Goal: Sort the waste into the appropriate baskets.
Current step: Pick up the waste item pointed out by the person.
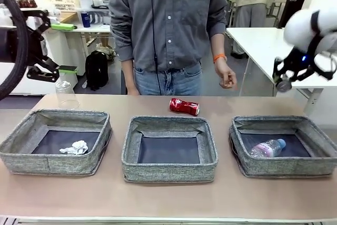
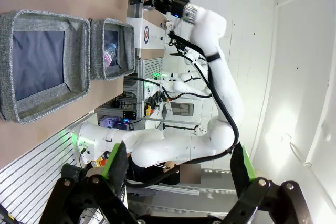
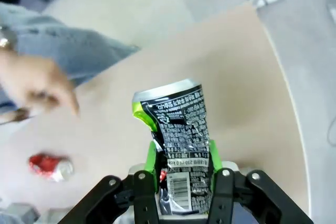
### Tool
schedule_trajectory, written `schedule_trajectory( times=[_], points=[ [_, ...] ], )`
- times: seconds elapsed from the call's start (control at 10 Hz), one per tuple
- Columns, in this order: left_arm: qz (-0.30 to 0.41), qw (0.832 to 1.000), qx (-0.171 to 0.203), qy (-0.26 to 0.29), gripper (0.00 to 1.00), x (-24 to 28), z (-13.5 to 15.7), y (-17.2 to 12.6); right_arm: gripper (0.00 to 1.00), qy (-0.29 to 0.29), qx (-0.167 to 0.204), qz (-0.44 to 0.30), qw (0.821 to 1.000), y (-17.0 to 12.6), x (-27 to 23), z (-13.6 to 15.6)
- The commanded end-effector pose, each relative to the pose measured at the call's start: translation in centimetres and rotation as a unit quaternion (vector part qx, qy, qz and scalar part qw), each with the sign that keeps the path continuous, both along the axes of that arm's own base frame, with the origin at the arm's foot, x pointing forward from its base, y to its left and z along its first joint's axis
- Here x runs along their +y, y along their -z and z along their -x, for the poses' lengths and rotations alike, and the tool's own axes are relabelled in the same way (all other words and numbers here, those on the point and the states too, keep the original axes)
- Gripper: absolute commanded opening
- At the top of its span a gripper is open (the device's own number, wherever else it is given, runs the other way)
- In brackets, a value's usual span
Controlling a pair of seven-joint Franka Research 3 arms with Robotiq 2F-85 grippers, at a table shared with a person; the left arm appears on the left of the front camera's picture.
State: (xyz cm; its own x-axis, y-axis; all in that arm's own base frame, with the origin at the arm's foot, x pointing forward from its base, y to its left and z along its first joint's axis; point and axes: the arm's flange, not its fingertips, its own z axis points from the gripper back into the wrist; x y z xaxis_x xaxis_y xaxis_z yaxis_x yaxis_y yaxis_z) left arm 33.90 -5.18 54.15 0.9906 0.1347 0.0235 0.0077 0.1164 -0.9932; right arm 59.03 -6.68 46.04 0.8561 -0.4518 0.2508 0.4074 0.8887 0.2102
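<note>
From my station the tan worktop (image 1: 168,198) carries three grey baskets in a row. The left basket (image 1: 47,163) holds the crumpled white paper (image 1: 75,147). The middle basket (image 1: 168,171) shows its dark bottom. The right basket (image 1: 284,168) holds the clear plastic bottle (image 1: 267,148), blue cap toward 2 o'clock. Farther off, the red crushed can (image 1: 184,107) lies at 12 o'clock from the middle basket, and the clear plastic cup (image 1: 66,94) stands at 12 o'clock from the left basket. My left end effector (image 2: 178,161) hangs raised, fingers spread wide. My right end effector (image 3: 182,153), raised at 1 o'clock from the right basket, pinches the dark black-silver crushed can (image 3: 176,114); I see its barcode but cannot read the small print. A person's hand (image 1: 226,79) hangs past the far edge, with a black backpack (image 1: 96,69) and a white table (image 1: 258,38) behind.
</note>
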Motion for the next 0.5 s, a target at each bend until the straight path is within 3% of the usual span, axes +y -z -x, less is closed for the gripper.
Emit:
schedule_trajectory(
  times=[0.0, 0.2, 0.3, 0.4],
  points=[
    [0.010, 1.000, -0.004, 0.000, 1.00, -0.2, 0.0, -0.3, 0.32, -0.021, 0.026, -0.057, 0.998, -3.7, 3.6, 4.2],
    [0.010, 1.000, -0.004, 0.000, 1.00, -0.2, 0.0, -0.3, 0.32, -0.145, 0.016, -0.038, 0.989, -6.2, 7.9, 8.7],
    [0.010, 1.000, -0.004, 0.000, 1.00, -0.2, 0.0, -0.3, 0.32, -0.209, 0.013, -0.026, 0.977, -7.0, 10.4, 11.9],
    [0.010, 1.000, -0.004, 0.000, 1.00, -0.2, 0.0, -0.3, 0.32, -0.259, 0.005, -0.029, 0.965, -6.6, 11.8, 13.2]
  ],
)
